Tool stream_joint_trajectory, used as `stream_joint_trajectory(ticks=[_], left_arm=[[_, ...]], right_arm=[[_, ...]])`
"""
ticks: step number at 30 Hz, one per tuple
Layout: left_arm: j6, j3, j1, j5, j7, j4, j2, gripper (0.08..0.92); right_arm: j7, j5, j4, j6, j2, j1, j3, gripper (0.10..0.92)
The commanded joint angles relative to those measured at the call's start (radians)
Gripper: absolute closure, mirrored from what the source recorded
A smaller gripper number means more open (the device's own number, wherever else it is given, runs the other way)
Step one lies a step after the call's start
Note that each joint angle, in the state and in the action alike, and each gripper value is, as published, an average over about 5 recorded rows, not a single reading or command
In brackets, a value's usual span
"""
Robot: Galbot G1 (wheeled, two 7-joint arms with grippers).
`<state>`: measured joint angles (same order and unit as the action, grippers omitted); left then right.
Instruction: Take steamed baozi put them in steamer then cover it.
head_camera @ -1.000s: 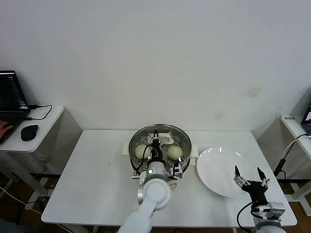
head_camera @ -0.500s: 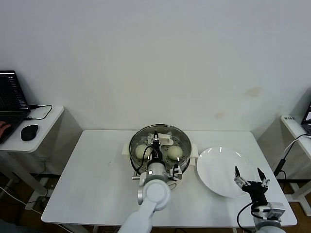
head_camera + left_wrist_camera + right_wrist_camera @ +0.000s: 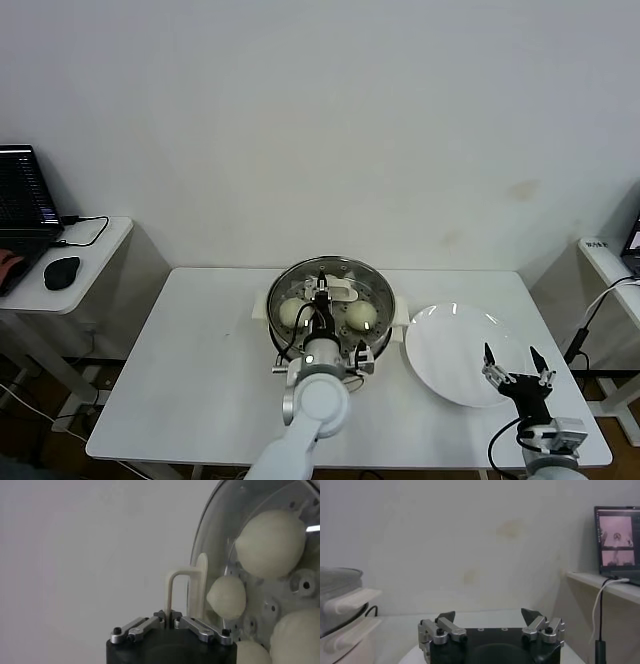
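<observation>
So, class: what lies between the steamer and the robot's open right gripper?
In the head view, the white plate lies between the steamer and the right gripper. The plate is bare, and the gripper hangs over its near edge.

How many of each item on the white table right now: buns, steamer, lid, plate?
Steamed baozi: 4, all under the lid
Steamer: 1
Glass lid: 1, left gripper shut on its handle
White plate: 1, bare
Total: 7
</observation>
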<state>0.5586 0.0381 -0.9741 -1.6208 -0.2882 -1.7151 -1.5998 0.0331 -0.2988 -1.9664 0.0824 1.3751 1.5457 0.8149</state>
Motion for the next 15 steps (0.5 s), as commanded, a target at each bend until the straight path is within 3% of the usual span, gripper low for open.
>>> stream_joint_trajectory(ticks=[1, 15], left_arm=[[-0.004, 0.000, -0.010, 0.007, 0.006, -0.024, 0.001, 0.842], [-0.007, 0.022, -0.088, 0.021, -0.042, -0.226, 0.045, 0.451]], right_arm=[[0.000, 0.000, 0.000, 0.000, -0.002, -0.001, 0.001, 0.203], [0.000, 0.001, -0.005, 0.001, -0.004, 0.006, 0.006, 0.202]])
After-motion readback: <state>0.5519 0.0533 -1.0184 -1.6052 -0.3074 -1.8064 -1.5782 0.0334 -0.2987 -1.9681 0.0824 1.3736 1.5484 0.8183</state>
